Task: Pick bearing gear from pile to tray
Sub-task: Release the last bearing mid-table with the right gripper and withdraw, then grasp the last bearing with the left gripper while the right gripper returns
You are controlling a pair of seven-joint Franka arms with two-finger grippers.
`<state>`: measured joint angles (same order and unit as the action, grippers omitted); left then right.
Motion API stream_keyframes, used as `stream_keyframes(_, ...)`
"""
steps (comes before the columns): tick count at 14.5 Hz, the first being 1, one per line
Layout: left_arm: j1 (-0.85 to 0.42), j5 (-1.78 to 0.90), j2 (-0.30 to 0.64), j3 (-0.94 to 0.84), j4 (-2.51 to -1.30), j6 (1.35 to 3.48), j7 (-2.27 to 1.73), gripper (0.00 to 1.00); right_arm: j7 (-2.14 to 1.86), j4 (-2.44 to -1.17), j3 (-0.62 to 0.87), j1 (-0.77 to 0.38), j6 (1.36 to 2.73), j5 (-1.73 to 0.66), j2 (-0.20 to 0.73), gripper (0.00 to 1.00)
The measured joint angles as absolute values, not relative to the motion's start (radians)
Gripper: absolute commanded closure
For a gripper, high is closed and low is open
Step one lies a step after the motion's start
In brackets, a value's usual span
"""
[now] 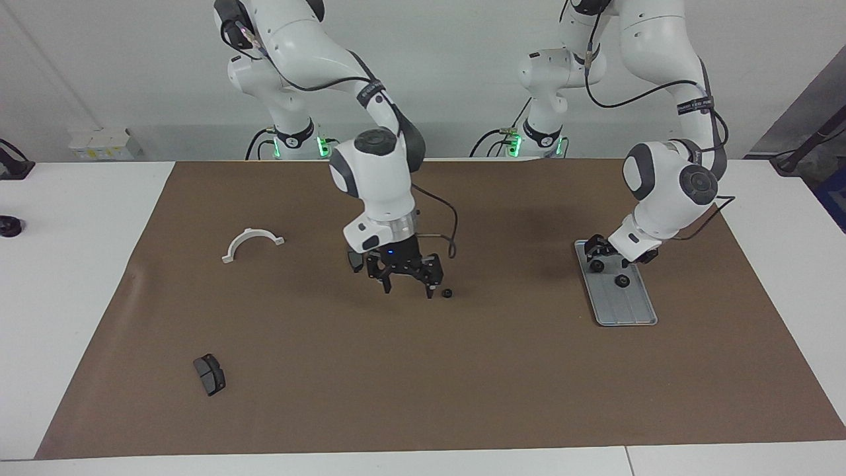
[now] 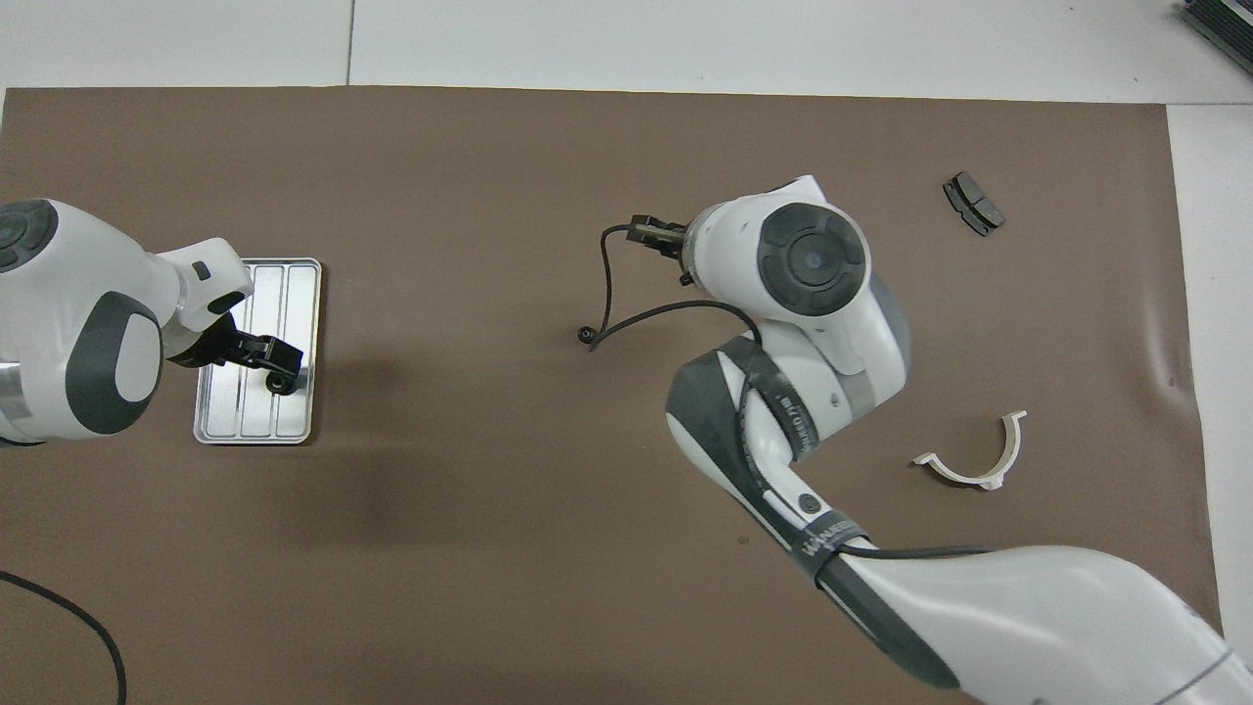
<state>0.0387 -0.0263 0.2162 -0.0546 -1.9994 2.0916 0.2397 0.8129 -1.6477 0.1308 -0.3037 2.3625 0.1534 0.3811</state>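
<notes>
Directly under the left gripper (image 1: 600,254) lies the end of the tray (image 1: 633,311) nearer to the robots, at the left arm's end of the table. This gripper stands with its jaws spread apart and has hold of nothing. One small black gear (image 1: 620,281) rests on the tray floor just beside the gripper, a little farther from the robots than its fingertips. In the overhead view the same gripper (image 2: 276,364) covers part of the tray (image 2: 299,284), but a gear there can be told apart from the dark fingers.

The right gripper (image 1: 404,283) hangs well above the brown mat (image 1: 423,396) near the middle of the table. Its jaws are spread wide and carry nothing. A second black gear (image 1: 447,293) lies on the mat just beside it, toward the left arm's end, apart from the fingertips. A dark brake pad (image 1: 356,262) shows partly at the gripper's body, on the side toward the right arm's end. Well apart from this gripper, toward the right arm's end, are a white half-ring bracket (image 1: 252,243) and another brake pad (image 1: 209,374).
</notes>
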Motion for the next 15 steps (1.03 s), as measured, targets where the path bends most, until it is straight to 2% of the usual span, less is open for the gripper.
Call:
stream_keyframes(3,0.003,-0.101,0.213,-0.058,-1.967,2.115,0.214,0.00,0.617,-1.649,0.131,-0.161,2.262,0.185,0.304,0.00)
stream_keyframes(6,-0.116,-0.135,0.214,-0.062,-1.966,2.219,0.047,0.00,0.539,-1.648,0.131,-0.070,2.170,0.185,0.248,0.00)
stream_keyframes(12,-0.397,-0.134,0.236,-0.063,-1.952,2.348,-0.244,0.00,0.527,-1.647,0.135,-0.036,1.967,0.113,0.079,0.00)
stream_keyframes(15,-0.469,-0.093,0.318,-0.061,-1.845,2.347,-0.332,0.00,0.527,-1.647,0.134,-0.004,1.899,0.087,0.034,0.00)
